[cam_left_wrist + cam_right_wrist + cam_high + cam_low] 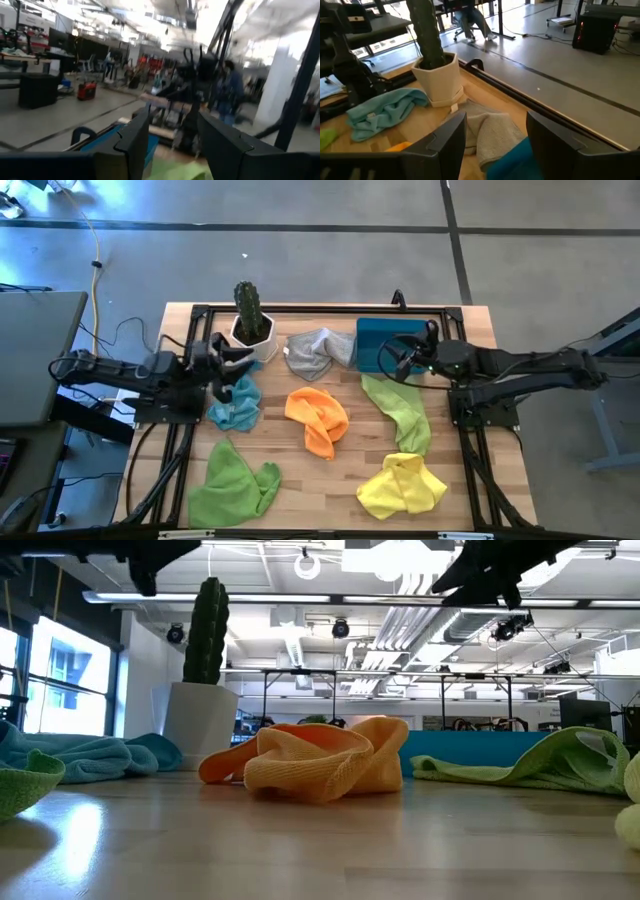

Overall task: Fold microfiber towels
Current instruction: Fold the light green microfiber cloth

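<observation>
Wooden table (340, 490), grey concrete floor (300, 260)

Wood table (340, 480) w/ black frame carries: 6 crumpled towels (318, 418), blue bin (385, 342), white pot w/ cactus (250, 320).

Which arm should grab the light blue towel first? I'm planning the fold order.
Left, probably. The left gripper, open and empty, hovers well above the light blue towel. The right gripper, also open, sits over the blue bin across the table.
</observation>
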